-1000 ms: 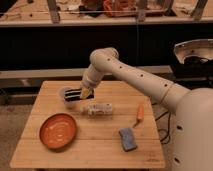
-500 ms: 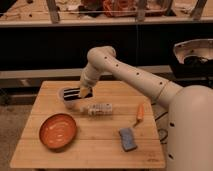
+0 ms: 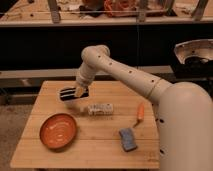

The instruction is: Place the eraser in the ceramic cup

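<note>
The eraser (image 3: 67, 94), a black block with pale stripes, is at the back left of the wooden table (image 3: 100, 150). My gripper (image 3: 78, 92) reaches down from the white arm and is shut on the eraser's right end, holding it well above the tabletop. The ceramic cup is at the back left, under the eraser.
A wide orange-red bowl (image 3: 58, 131) sits at the front left. A white elongated device (image 3: 100, 109) lies mid-table. An orange stick-shaped object (image 3: 140, 112) and a blue-grey pad (image 3: 128, 138) lie to the right. My white body (image 3: 185, 130) fills the right side.
The gripper and the eraser have shifted slightly to the left together. Everything else on the table is where it was.
</note>
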Motion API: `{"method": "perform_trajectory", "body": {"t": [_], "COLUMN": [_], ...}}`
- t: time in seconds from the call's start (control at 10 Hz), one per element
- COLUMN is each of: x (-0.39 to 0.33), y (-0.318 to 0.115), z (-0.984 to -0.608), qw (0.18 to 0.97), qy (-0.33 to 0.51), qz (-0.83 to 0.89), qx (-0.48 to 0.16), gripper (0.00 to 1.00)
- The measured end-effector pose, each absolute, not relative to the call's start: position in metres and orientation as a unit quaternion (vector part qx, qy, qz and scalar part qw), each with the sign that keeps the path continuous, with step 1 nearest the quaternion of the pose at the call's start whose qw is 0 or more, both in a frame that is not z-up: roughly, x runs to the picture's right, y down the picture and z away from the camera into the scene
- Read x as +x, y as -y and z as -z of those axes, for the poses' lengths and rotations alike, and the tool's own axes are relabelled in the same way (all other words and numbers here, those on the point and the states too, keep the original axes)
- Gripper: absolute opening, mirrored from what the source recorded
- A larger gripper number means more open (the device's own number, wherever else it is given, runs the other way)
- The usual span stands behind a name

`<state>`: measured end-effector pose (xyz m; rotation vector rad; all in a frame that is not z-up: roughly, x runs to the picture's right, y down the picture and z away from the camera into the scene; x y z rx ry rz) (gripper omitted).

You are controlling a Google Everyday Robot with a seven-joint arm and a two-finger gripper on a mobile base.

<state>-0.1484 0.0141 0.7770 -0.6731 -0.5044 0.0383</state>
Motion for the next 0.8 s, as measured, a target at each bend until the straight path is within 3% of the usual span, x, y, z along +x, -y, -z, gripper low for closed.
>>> {"method": "perform_trajectory", "body": {"t": [0.8], "x": [-0.1470], "y": [-0.0134], "z": [-0.7839], "qw": [0.915], "qy": [0.224], "qz": [-0.012], "qx": [-0.335], "gripper": [0.01]}}
